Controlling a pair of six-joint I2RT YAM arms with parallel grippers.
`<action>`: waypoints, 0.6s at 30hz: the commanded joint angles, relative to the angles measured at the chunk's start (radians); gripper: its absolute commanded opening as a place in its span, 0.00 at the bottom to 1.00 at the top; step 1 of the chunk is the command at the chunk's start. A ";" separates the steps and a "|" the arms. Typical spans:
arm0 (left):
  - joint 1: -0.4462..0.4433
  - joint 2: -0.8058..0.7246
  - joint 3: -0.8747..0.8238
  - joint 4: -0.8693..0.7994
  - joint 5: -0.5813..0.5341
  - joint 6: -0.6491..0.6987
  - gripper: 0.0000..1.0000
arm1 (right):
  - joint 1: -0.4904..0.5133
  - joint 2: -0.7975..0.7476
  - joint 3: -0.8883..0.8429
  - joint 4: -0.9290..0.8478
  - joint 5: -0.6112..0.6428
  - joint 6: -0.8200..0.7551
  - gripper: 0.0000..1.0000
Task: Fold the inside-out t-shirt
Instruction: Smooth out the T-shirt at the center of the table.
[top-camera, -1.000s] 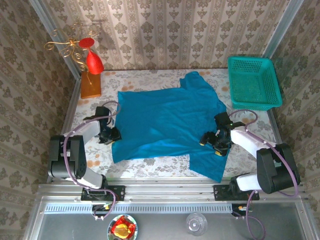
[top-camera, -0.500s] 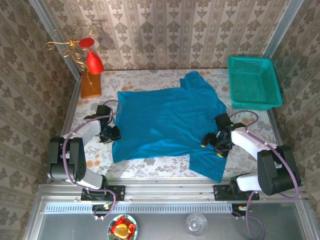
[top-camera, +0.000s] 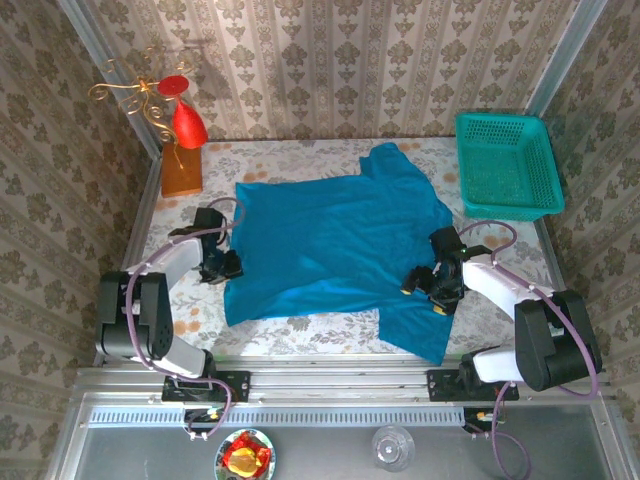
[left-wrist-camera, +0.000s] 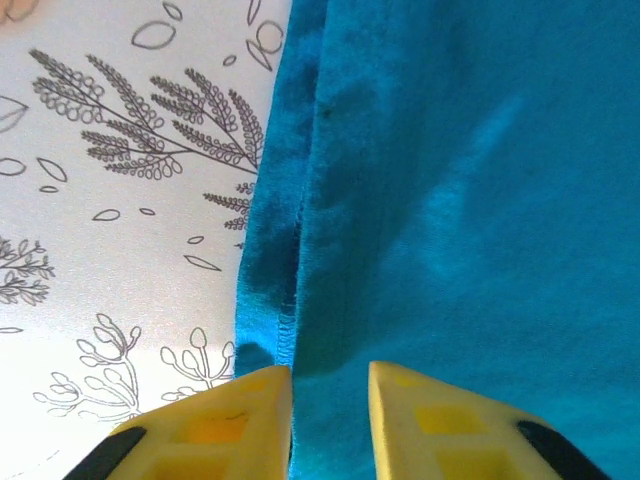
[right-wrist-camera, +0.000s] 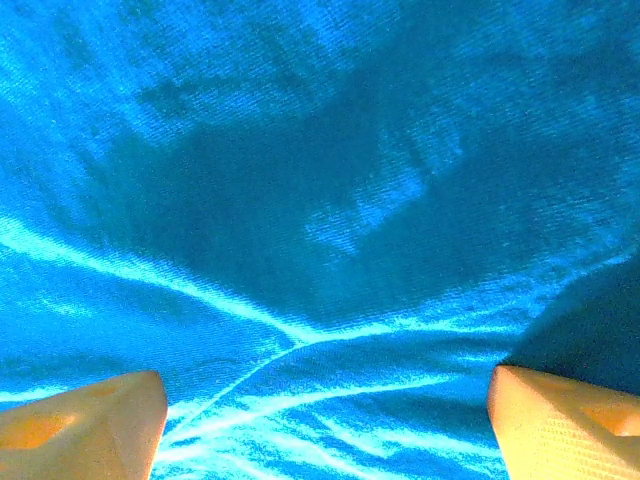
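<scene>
Note that the t-shirt (top-camera: 335, 240) lies spread flat across the middle of the table (top-camera: 300, 335), unchanged over the last second. The left gripper (top-camera: 222, 266) has crept slightly toward the far edge along the shirt's left hem, its jaws narrow over that hem. The right gripper (top-camera: 425, 285) stays over the cloth, jaws wide. Treat the fold as not yet begun.

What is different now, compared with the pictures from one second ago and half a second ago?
The left gripper crept slightly toward the far side along the left edge of the t-shirt. Nothing was visibly grasped or released. The right gripper, t-shirt and basket stayed put.
</scene>
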 joint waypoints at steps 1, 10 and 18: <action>-0.004 0.036 0.011 -0.029 -0.032 -0.009 0.30 | -0.005 -0.010 -0.019 -0.040 0.023 -0.016 0.85; -0.011 0.016 0.016 -0.016 -0.007 -0.019 0.18 | -0.005 -0.019 -0.017 -0.055 0.034 -0.019 0.85; -0.011 -0.019 0.031 -0.041 -0.014 -0.019 0.21 | -0.005 -0.016 -0.013 -0.058 0.034 -0.019 0.85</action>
